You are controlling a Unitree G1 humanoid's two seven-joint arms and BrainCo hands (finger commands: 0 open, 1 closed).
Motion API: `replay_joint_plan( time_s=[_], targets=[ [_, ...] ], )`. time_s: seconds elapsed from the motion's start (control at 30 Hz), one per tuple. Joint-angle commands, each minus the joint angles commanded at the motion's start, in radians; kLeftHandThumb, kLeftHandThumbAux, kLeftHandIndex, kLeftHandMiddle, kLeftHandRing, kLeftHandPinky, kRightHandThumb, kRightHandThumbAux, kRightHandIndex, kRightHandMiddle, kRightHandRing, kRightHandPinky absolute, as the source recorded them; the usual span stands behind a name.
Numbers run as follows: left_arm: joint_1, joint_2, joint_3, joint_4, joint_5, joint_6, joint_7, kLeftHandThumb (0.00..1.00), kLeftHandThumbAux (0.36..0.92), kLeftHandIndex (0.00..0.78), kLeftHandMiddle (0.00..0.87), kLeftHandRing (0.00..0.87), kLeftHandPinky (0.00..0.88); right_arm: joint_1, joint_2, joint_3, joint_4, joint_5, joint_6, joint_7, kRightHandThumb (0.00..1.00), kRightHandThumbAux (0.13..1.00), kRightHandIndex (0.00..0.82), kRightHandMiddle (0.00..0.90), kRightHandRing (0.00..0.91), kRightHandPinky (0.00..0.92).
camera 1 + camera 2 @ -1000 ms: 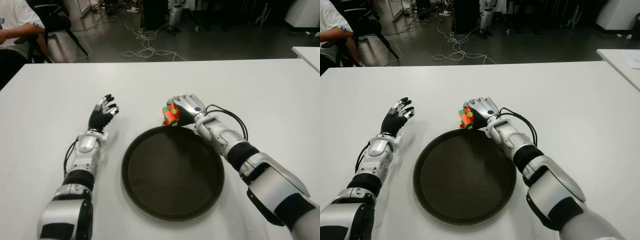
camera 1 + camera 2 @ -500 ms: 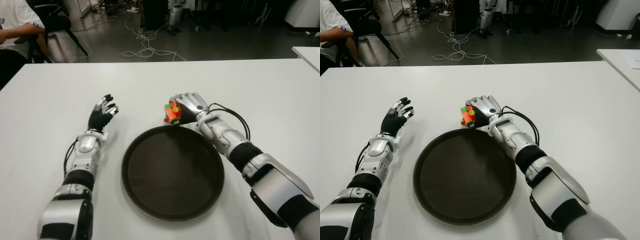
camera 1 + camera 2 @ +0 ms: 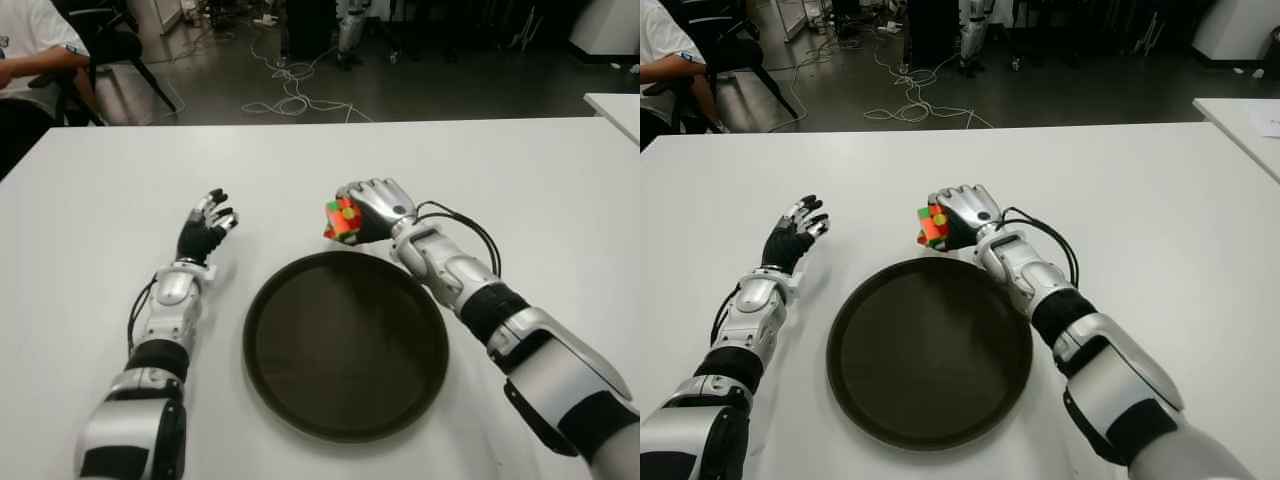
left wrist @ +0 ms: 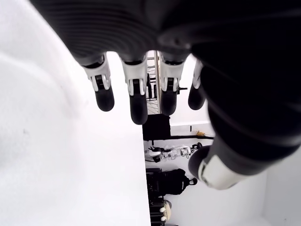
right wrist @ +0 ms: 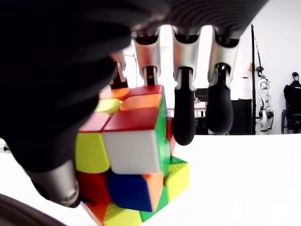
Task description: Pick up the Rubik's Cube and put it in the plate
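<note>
Now the right hand (image 3: 372, 207) has lifted the Rubik's Cube (image 3: 342, 221) a bit higher, fingers wrapped tight around it, just behind the dark plate (image 3: 346, 345). Dropping it in should come next. The left hand (image 3: 205, 228) waits open beside the plate.

White bench (image 3: 520, 170) filled most of view, far edge bordering dark floor (image 3: 400, 85). Round dark plate (image 3: 346, 343) lay flat on it, near centre, toward near edge. Second white bench corner (image 3: 615, 105) showed far right, apart.
</note>
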State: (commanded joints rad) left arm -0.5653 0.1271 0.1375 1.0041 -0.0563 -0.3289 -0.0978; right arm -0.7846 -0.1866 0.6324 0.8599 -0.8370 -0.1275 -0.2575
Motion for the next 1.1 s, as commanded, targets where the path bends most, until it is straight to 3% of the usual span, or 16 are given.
replay_joint_plan(
  time_s=[0.6,1.1],
  targets=[
    [0.005,-0.001,-0.002,-0.005,-0.001,-0.008,-0.003,0.209,0.707,0.055,0.120,0.106,0.074,0.020,-0.011,-0.012,-0.067,-0.011,0.038,0.026,0.688,0.733,0.425,0.630,0.631,0.598],
    [-0.009,0.002,0.006,0.023,-0.006,-0.002,-0.001,0.195,0.689,0.051,0.118,0.104,0.073,0.057,-0.063,-0.038,-0.232,-0.014,0.066,0.070,0.689,0.734,0.424,0.602,0.604,0.561]
  ],
)
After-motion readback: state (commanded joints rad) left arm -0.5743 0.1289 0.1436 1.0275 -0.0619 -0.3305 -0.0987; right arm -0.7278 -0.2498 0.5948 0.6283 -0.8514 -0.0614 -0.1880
